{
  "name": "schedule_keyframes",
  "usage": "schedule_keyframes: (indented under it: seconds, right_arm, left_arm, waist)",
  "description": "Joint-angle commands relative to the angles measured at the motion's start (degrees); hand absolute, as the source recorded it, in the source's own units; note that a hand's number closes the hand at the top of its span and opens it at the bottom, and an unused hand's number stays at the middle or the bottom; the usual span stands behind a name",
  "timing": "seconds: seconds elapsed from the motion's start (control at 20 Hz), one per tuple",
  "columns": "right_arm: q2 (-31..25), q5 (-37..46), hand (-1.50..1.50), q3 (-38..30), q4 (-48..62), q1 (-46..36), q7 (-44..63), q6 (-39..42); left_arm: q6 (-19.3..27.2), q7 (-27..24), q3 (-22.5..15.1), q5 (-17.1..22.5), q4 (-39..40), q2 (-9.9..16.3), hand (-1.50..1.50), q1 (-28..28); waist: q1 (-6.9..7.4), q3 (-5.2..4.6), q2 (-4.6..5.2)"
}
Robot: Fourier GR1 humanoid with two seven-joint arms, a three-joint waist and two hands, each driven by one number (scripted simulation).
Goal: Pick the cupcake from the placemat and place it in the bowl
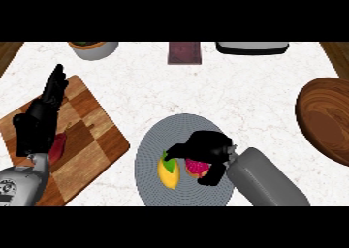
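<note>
Right forearm (267, 180): grey, entering from the near edge right of centre and angled up-left over the placemat (152, 150). Right hand (204, 149): black, palm down over the middle of the placemat, fingers curled down around the cupcake (197, 168), reaching left toward the yellow item, thumb on the cupcake's near side.

Cupcake: pink top, on the placemat, mostly hidden under the right hand; only its near side shows. Whether it is lifted off the mat cannot be told.

Yellow item (168, 173): yellow with a green tip, lying on the placemat just left of the cupcake, at the fingertips.

Placemat: grey, round, woven look, near centre of the counter (228, 82).

Left forearm (16, 183): grey, at the near left corner. Left hand (40, 116): black, fingers straight and together, pointing far and slightly right, resting open over the left edge of the board (91, 140).

Board: wooden, checkered in light and dark blocks, turned at an angle, left of the placemat and apart from it. Red item (58, 147): lying on the board beside the left wrist, partly hidden.

Bowl (335, 121): dark wood, large, at the right edge, partly out of view, well apart from the placemat.

Far edge, left to right: grey pot (95, 49) with green contents, dark reddish box (185, 53), black-and-white tray (252, 47); all cut off by the view.

Counter: white, marbled.
</note>
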Motion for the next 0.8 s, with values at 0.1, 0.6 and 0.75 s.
schedule_keyframes:
  seconds: [0.1,0.6,0.75]
  right_arm:
    - [1.3,4.3,1.5,-0.4,1.6,2.8,-4.6,-2.1]
    - [8.9,6.9,1.5,-3.1,-10.9,24.2,29.8,-11.7]
    - [9.0,8.1,1.5,3.3,-25.3,30.7,38.5,-13.8]
  left_arm:
    - [-1.2,0.1,0.9,-2.2,-2.3,-2.5,0.0,2.1]
    - [-0.6,1.0,3.2,-2.2,-1.7,-0.7,0.0,3.4]
    - [-1.1,1.0,3.3,-1.5,-3.4,-0.9,0.0,4.6]
  waist:
    - [-0.09,-0.02,0.27]
    - [-4.18,-0.17,-1.18]
    - [-2.84,-0.16,-1.12]
